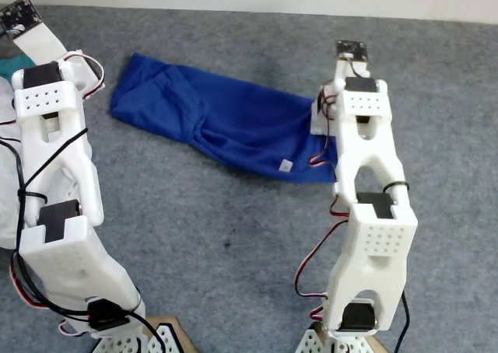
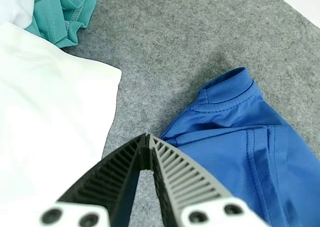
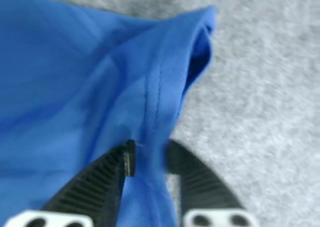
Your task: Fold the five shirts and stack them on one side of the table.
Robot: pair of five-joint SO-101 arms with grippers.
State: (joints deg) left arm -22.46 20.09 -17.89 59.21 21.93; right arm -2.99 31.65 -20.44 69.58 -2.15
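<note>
Closest in, the right gripper [image 3: 150, 159] has its ribbed black jaws open astride a seamed fold of the blue shirt [image 3: 75, 77]. The cloth lies between them and runs on to a hemmed opening that gapes above the grey tabletop [image 3: 260, 87].

The left gripper [image 2: 148, 139] has its jaws closed tip to tip, with nothing held between them. It points down at a bare strip of tabletop. On one side of that strip lies a white shirt [image 2: 45, 117], spread flat with a rounded corner. On the other is a banded, stitched end of the blue shirt. How high the tips stand over the surface cannot be told. Past the white shirt a teal shirt [image 2: 65, 12] lies crumpled, touching its edge.

From the high view, the blue shirt stretches as a long rumpled band across the tabletop. It slants from near the left arm [image 1: 54, 159] over to the right arm [image 1: 366, 190], whose wrist sits over the cloth's far end. A small white tag [image 1: 285, 166] shows near the shirt's nearer edge. The white and teal shirts lie at the table's edge, beside and partly under the left arm.
</note>
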